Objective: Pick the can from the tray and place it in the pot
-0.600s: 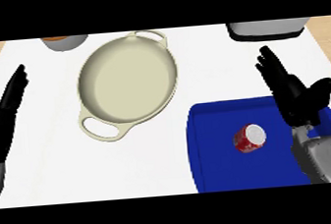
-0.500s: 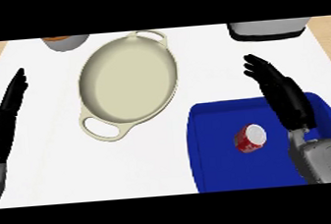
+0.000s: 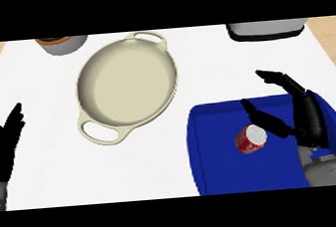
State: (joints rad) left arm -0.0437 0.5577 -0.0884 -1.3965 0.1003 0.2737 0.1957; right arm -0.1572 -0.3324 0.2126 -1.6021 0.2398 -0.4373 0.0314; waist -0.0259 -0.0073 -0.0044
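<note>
A white counter (image 3: 43, 80) edged by wood flooring is seen. The cream pot (image 3: 127, 86) is placed centrally; the red can (image 3: 251, 139) is lying in the blue tray (image 3: 219, 166). The right hand (image 3: 304, 117) is held spread just beside the can. The left hand (image 3: 0, 151) is rested open at the left edge.

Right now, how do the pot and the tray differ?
The pot is cream and oval with two loop handles; the tray is blue, squarish and has no handles. The pot holds nothing; the tray holds the red can. The pot sits left of the tray. Both rest on the white counter.
</note>
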